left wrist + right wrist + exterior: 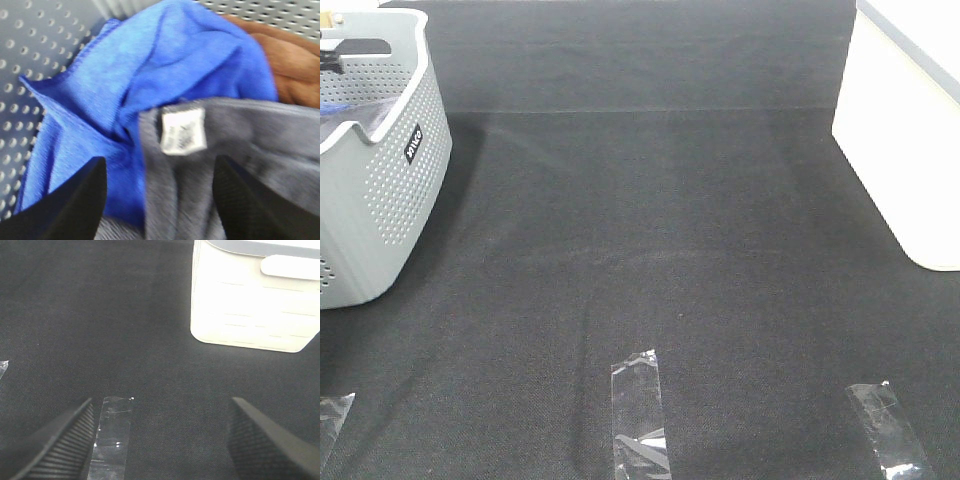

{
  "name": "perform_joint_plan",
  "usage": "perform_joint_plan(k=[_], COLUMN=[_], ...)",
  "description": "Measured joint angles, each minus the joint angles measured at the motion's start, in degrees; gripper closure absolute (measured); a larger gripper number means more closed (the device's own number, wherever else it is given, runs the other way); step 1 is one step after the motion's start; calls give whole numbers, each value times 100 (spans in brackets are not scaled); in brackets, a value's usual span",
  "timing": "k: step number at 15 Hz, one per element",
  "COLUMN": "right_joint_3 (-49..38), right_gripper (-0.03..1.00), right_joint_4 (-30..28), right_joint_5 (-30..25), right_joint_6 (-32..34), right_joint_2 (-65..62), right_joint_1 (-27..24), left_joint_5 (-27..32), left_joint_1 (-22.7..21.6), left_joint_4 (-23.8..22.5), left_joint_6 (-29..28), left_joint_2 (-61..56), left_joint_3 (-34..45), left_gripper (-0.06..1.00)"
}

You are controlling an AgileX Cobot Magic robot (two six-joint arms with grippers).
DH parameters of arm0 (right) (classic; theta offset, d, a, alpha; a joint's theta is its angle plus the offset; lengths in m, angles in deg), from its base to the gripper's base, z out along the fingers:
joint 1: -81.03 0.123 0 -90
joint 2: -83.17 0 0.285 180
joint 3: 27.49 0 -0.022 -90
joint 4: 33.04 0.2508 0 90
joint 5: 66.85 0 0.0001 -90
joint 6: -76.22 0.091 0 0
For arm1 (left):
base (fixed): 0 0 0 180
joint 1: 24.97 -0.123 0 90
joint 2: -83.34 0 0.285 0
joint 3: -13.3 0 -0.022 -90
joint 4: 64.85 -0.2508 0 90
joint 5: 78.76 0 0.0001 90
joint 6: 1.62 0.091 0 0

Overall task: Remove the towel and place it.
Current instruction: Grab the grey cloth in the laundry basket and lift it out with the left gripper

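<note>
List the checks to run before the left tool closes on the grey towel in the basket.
1. Left tool centred over the slate-grey terry towel: ok, it sits beside the white label.
2. Left tool wide enough to take a fold: ok, jaws apart.
3. Bright blue cloth out of the bite: not ok, some blue fabric lies between the fingers and may get pinched.
4. Brown cloth out of the bite: ok, it lies beyond the towel.
5. Right tool free: ok, open and empty over the black mat.
6. Towel free underneath: cannot tell.
</note>
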Motion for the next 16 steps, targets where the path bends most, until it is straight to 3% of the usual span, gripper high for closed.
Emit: perform_joint_plan(k=[9, 16], right_joint_3=[0, 0], right_gripper=[27, 27], right_joint_4=[0, -6], right_joint_5=[0, 0], right_joint_6=[0, 0], right_joint_2=[0, 0], right_joint_1=[0, 0], left_joint_5=[-292, -390], left_joint_1=[-46, -46], left_joint_4=[0, -23], left_joint_6=[0, 413], left_joint_2=[309, 309], left_joint_3=[-23, -34], left_gripper=[41, 89])
